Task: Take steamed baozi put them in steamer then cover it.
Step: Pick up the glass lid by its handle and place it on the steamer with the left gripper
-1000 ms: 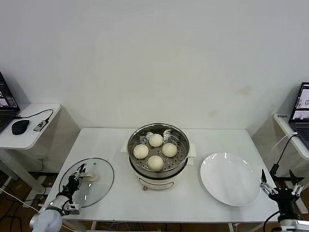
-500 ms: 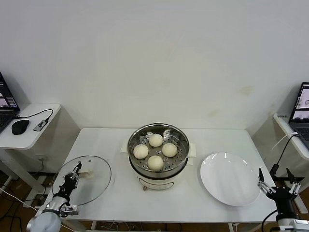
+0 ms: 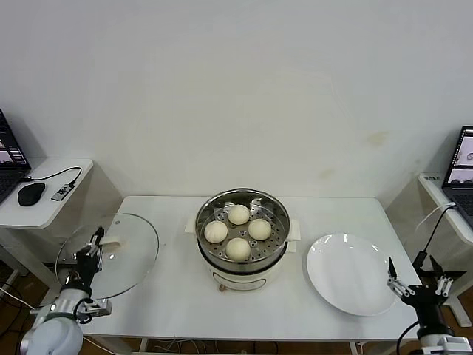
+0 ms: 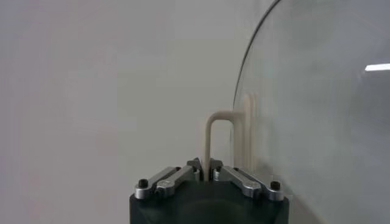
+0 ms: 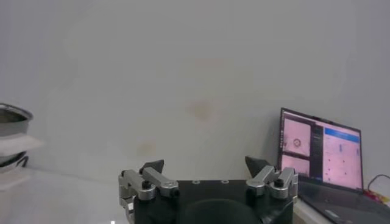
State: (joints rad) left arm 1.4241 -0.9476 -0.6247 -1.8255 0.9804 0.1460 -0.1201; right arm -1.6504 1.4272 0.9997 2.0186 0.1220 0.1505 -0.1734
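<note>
- Left gripper [image 3: 94,240] is at the near left corner of the surface [image 3: 177,296], jaws pinching the white handle [image 4: 213,137] of the glass lid [image 3: 109,253]. A second ago the lid lay flat on the surface; now it's lifted, tilted and has moved left, hanging partly past the edge.
- In the left wrist view the jaws are pressed right onto that thin handle loop, with the glass standing just beside it.
- Right gripper [image 3: 415,277] sits off the near right corner, jaws spread wide, holding nothing. It has drifted a bit closer to the white plate [image 3: 353,274] than before.
- Plate is bare, same spot as earlier.
- Further back in the middle: the steamer [image 3: 243,231], uncovered, unmoved.
- All four steamed baozi [image 3: 238,249] sit inside on the perforated tray, in a diamond layout, same as a second ago.
- Far right there's a laptop [image 5: 321,152] on a side desk.
</note>
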